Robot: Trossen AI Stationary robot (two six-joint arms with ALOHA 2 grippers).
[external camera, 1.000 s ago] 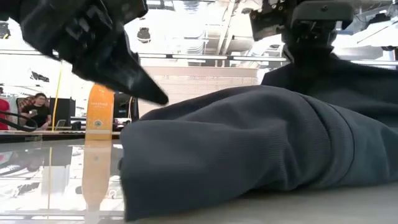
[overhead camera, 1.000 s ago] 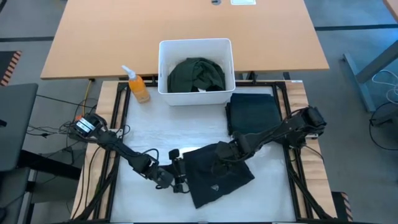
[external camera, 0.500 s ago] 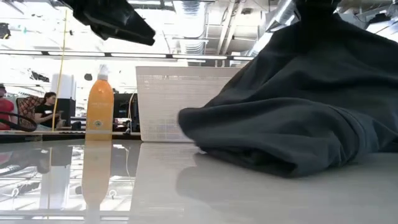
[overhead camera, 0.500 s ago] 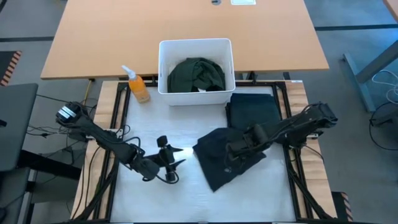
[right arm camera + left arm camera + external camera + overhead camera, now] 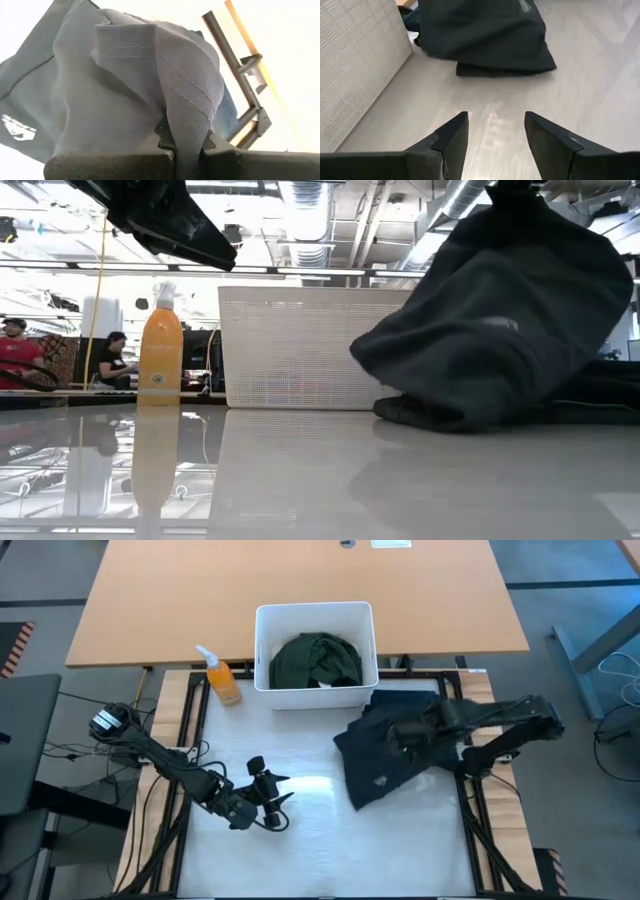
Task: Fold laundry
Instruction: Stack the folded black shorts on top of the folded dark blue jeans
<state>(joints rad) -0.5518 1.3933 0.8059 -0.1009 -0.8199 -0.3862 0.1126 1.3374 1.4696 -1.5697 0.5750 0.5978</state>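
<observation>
High view shows my right claw [image 5: 412, 730] pinching a fold of the dark charcoal garment [image 5: 385, 755], lifting it off the white surface [image 5: 300, 850]. My left claw [image 5: 272, 798] hovers open, well apart

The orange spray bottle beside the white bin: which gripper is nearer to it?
Left. The left gripper hovers open over the table, not far from the orange spray bottle. The right gripper is across the table, shut on the dark charcoal garment.
</observation>
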